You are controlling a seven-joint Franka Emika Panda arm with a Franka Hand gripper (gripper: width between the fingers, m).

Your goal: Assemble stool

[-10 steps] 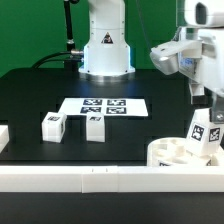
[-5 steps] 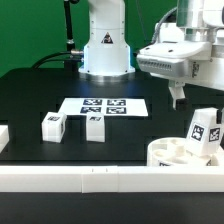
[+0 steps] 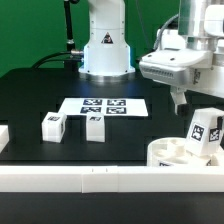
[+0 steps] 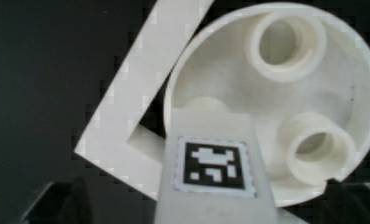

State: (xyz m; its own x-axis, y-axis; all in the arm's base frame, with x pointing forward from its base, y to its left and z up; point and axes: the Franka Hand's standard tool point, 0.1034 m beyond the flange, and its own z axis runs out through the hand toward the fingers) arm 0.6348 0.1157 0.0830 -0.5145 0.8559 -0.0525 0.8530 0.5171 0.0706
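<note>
And there the gripper point(image 3: 183, 98) was held in the air, jaws spread wide, nothing gripped between them. It was poised above the seat disc point(image 3: 172, 152), which was parked at the front of the black table point(image 3: 30, 95) on the exterior view's right, tight against the border rail point(image 3: 100, 178). One upright leg point(image 3: 205, 133) was planted in the disc, its tag turned to the exterior camera, clear of the fingers above it. From the wrist, the disc point(image 4: 280, 95) was looked down on, two open sockets point(image 4: 288, 45) on show, and the leg's tag point(image 4: 214, 165) was caught below the camera. Over on the exterior view's left, the first loose leg point(image 3: 53, 125) and the second loose leg point(image 3: 96, 126) were left standing near each other, just in front of the marker board point(image 3: 103, 105).
</note>
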